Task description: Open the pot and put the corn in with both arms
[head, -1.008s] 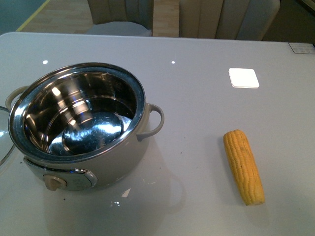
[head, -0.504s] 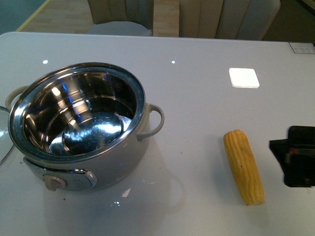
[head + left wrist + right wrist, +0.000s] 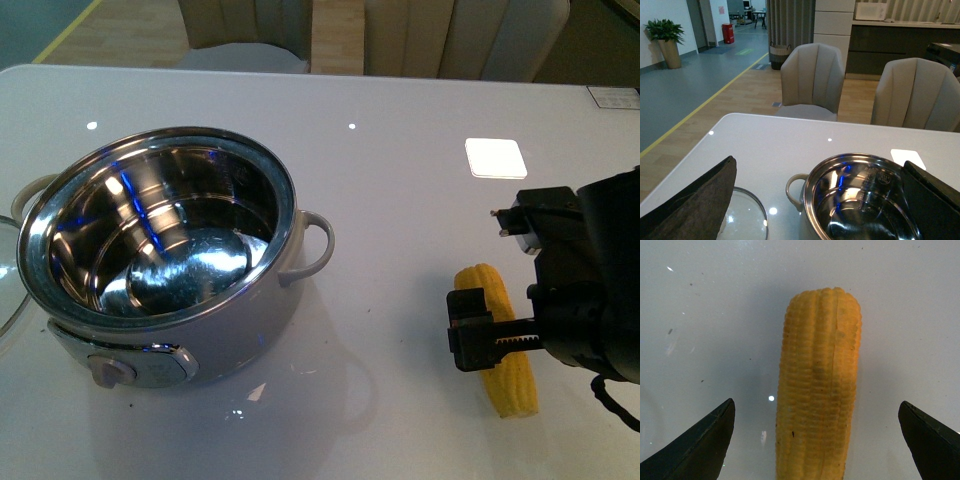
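Observation:
The pot [image 3: 250,330] stands uncovered at the table's left, its steel inside bare, its knob facing front. The corn [image 3: 515,385] lies on the table at the right, pointing away from me. My right arm [image 3: 590,300] hangs over it and hides the cob's middle. In the right wrist view the corn [image 3: 817,390] lies lengthwise between the wide-apart fingers of my right gripper [image 3: 817,440], which is open and touches nothing. My left gripper [image 3: 815,205] is open short of the pot [image 3: 812,185], not holding anything.
A glass lid [image 3: 6,290] lies flat on the table left of the pot, also seen as the lid [image 3: 745,215] in the left wrist view. A white square [image 3: 495,158] sits on the table beyond the corn. Chairs [image 3: 812,80] stand behind the far edge.
My right arm has come in from the right and now hangs over the corn. The pot and the corn have not moved.

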You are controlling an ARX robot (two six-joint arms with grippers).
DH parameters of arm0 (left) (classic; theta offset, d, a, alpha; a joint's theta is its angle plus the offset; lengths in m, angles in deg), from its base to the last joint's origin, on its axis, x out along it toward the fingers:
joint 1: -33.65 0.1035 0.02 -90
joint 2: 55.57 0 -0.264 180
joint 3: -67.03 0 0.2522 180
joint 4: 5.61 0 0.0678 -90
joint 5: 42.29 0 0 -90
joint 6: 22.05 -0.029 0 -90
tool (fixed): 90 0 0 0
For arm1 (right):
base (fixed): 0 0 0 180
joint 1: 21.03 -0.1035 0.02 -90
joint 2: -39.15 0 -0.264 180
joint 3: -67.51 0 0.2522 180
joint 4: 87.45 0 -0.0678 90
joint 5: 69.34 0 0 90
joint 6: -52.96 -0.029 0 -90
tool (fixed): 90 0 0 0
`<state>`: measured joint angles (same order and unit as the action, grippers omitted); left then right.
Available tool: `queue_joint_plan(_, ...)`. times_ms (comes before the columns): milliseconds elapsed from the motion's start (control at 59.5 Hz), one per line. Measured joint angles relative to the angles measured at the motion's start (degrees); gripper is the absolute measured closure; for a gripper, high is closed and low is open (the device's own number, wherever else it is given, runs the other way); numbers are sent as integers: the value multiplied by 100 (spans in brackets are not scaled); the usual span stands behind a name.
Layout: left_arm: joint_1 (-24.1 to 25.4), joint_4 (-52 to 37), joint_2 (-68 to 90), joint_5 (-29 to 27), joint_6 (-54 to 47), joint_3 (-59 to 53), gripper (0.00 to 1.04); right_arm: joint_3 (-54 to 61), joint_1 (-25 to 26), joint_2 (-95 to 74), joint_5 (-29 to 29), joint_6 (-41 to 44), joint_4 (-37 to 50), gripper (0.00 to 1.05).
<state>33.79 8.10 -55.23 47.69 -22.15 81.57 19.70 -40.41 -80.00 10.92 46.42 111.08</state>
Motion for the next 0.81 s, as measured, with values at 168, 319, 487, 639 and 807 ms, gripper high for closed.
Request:
queue_joint_plan(168, 0, 0, 0, 0, 0, 0, 7, -369, 70, -621, 24, 85, -4, 9)
queue_joint_plan(319, 0, 0, 0, 0, 0, 0, 7, -544, 90, -1001, 74, 127, -83, 9)
queue_joint_plan(487, 0, 0, 0, 0, 0, 0, 7, -551, 66, -1045, 98, 122, -101, 24)
queue_joint_plan(639, 0, 0, 0, 0, 0, 0, 7, -514, 42, -986, 162, 111, -118, 48)
queue_joint_plan(807, 0, 0, 0, 0, 0, 0, 7, -380, 7, -588, 205, 70, -160, 70)
